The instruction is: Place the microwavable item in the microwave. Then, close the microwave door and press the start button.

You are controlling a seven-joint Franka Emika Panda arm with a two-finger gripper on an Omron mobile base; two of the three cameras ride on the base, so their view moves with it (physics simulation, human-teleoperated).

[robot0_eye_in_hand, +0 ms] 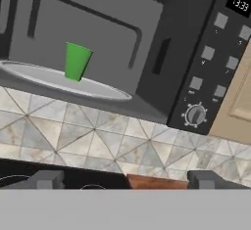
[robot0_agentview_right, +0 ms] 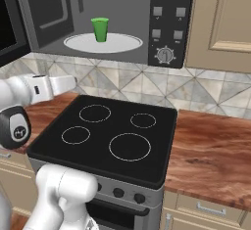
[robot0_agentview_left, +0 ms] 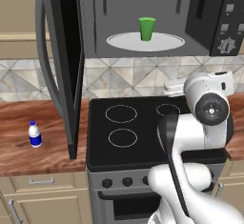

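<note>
Green cup (robot0_agentview_left: 147, 28) upright on white turntable (robot0_agentview_left: 125, 44) inside microwave (robot0_agentview_left: 209, 8), near plate centre; same cup (robot0_agentview_right: 100, 29) seen from right base camera and tilted in hand camera (robot0_eye_in_hand: 76, 61). Microwave door (robot0_agentview_left: 64, 61) swung wide open to the left, hanging edge-on over wooden surface (robot0_agentview_left: 28, 144) beside black stovetop (robot0_agentview_left: 138, 142). Control panel with knob (robot0_agentview_right: 165, 55) on right side of microwave, untouched. Tool (robot0_eye_in_hand: 125, 181) empty, fingers (robot0_eye_in_hand: 46, 180) spread wide apart, nothing between them; aimed up toward tiled backsplash (robot0_eye_in_hand: 98, 141) below microwave cavity, well apart from cup. Arm's hand section (robot0_agentview_right: 44, 88) level above right part of stovetop, below microwave. White bottle with blue label (robot0_agentview_left: 34, 134) upright on surface left of open door, apart from stovetop.
</note>
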